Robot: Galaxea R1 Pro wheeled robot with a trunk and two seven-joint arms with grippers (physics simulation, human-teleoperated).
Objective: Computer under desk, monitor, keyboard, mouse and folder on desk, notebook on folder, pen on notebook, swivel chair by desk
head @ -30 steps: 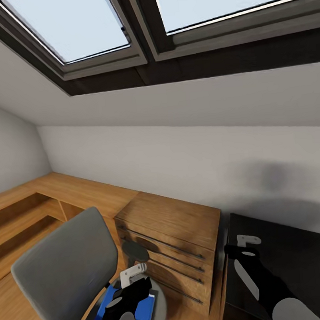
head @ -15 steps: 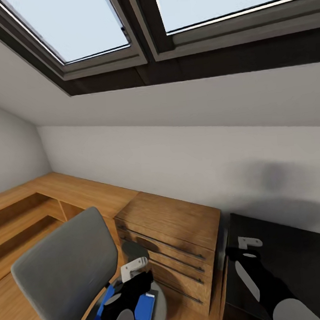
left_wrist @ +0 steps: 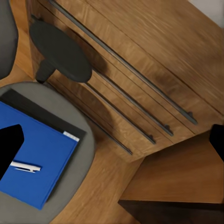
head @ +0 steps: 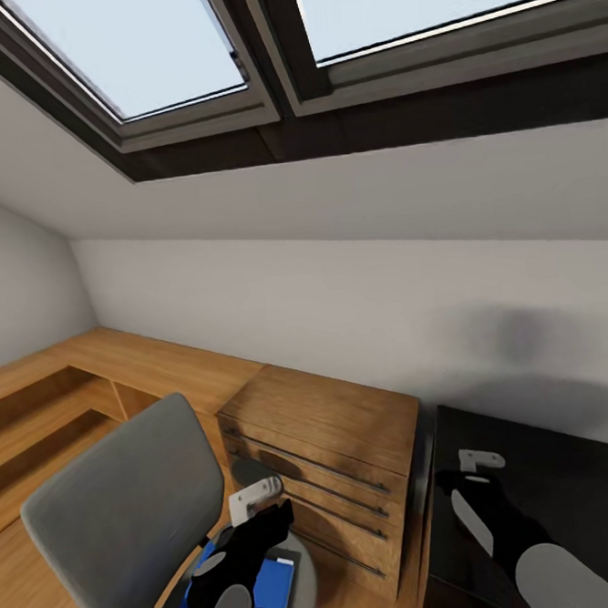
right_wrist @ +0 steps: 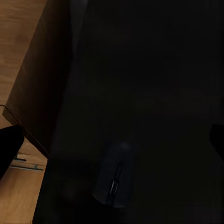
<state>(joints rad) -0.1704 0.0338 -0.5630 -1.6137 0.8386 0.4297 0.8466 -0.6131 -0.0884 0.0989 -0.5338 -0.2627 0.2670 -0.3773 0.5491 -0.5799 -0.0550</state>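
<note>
The head camera looks out high over the room, the left wrist camera looks straight down, close, sharing the bright blue flat folder [left_wrist: 35, 161] and brown wooden chest of drawers [head: 330, 462], while the right wrist camera looks down onto the glossy black desk [right_wrist: 140, 93].

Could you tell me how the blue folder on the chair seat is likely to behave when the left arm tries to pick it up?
The folder lies flat on the padded swivel chair seat, so little edge shows to grip. It looks thin and may flex. The pen resting on it would probably roll off if tilted.

A wooden chest of drawers [head: 330, 466] stands beneath sloped skylights [head: 229, 45].
</note>
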